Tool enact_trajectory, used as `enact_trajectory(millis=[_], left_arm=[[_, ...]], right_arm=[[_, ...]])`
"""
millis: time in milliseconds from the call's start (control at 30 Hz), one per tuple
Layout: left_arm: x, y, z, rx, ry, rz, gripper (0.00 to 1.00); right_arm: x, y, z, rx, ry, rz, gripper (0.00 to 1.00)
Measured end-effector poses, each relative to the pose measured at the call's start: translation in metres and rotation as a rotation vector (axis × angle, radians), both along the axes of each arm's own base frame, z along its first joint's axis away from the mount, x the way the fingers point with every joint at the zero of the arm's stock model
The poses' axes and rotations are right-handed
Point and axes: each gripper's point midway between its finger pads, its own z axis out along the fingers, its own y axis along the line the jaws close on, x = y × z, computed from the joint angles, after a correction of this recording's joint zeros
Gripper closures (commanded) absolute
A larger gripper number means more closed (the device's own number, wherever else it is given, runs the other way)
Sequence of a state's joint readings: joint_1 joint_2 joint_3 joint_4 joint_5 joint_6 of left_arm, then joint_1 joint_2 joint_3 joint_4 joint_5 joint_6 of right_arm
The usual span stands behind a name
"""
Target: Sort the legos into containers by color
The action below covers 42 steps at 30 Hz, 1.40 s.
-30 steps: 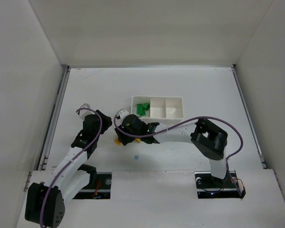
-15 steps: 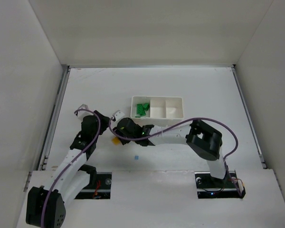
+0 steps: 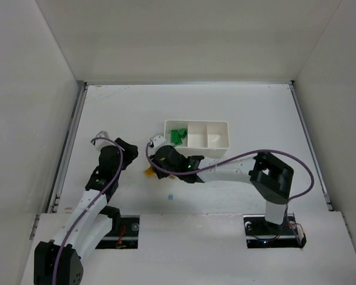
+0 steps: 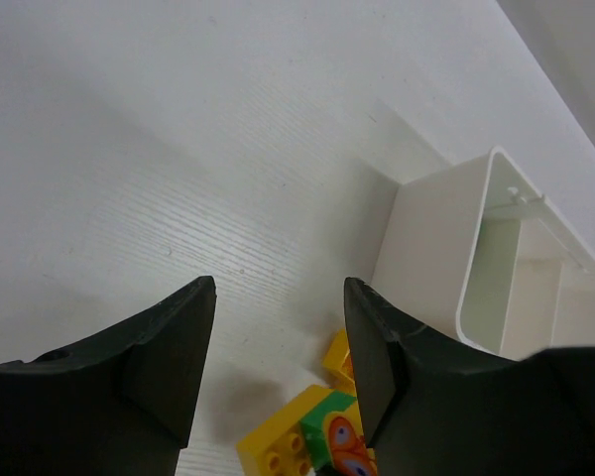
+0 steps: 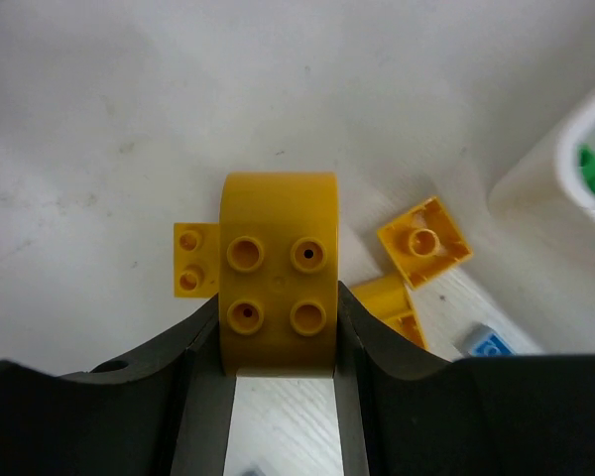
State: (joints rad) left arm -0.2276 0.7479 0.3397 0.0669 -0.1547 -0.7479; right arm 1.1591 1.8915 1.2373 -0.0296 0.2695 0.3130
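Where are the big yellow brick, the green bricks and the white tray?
big yellow brick [image 5: 278,273]: right wrist view, studded top face.
green bricks [image 3: 178,136]: top view, middle of pile.
white tray [image 3: 199,122]: top view, far rim.

- We take this for a robotics lab test cell: a bare white table [image 3: 255,113] boxed in by plain white panels [image 3: 29,89].
- Two small robot arms, left [image 3: 86,205] and right [image 3: 225,172], are bolted at its near edge, with loose purple cables [image 3: 312,180].
- Yellow lego bricks [image 5: 424,241] and a white three-compartment tray [image 3: 197,146] lie on it.
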Motion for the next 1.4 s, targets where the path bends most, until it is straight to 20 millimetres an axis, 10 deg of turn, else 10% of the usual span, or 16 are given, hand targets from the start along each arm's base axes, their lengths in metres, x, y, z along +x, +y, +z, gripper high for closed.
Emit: enact_trajectory(millis=[400,800,1400], left_arm=[[-0.005,-0.051,0.043,-0.139,-0.137,-0.194,0.52],[-0.015,-0.137,0.085,-0.157,-0.248,-0.485,0.53],[0.004,-0.177,0.079,-0.004,-0.22,-0.542,0.64]], right_arm=[[0.046,-0.06,0.103,0.345,-0.007,-0.167,0.84],[0.053,-0.087,0.093,0.386,0.054,-0.196,0.83],[0.058,-0.123,0.106,0.452,0.037,-0.228,0.82]])
